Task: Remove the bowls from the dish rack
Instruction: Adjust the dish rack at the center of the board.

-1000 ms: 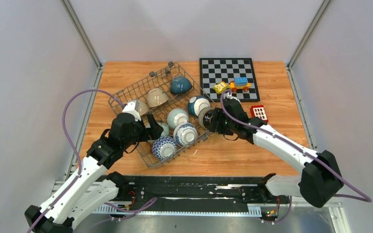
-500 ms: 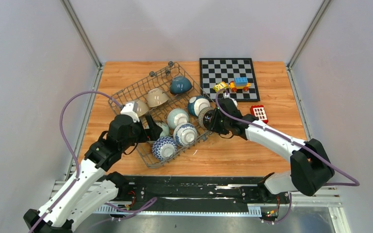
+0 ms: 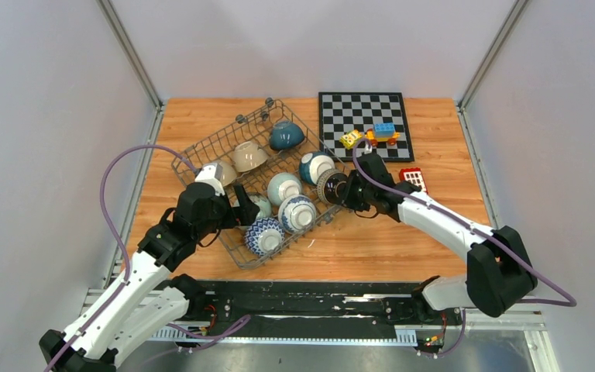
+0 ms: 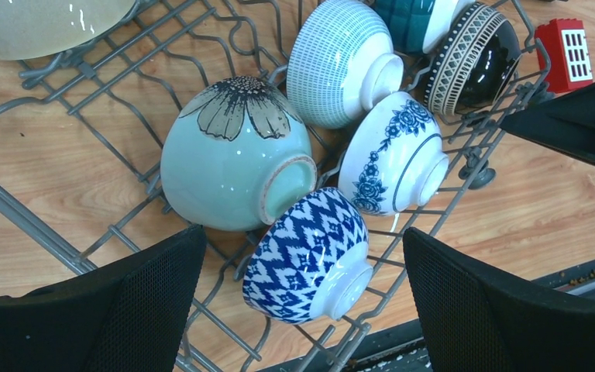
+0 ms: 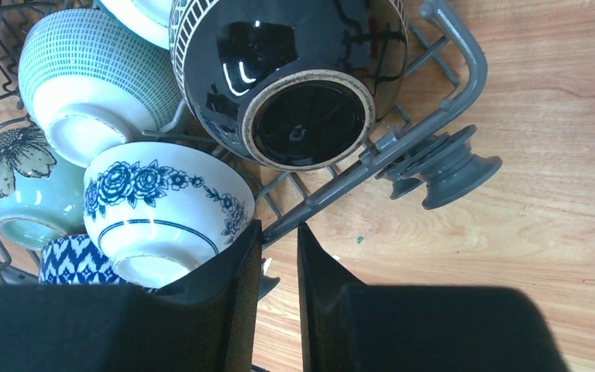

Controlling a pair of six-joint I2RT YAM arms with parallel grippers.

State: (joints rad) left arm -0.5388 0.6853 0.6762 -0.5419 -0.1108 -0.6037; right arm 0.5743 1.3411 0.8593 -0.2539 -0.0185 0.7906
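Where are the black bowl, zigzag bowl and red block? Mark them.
black bowl (image 5: 308,120), right wrist view, its foot.
zigzag bowl (image 4: 302,248), left wrist view, patterned side.
red block (image 4: 564,53), left wrist view, gridded face.

Robotics lab cell for sure: wood tabletop boxed in by grey panels, aluminium frame posts, black mounting rail.

Celadon bowl with a grey-brown flower; zigzag bowl blue and white; rose bowl white with blue blooms (black bowl, banded rim, upper right).
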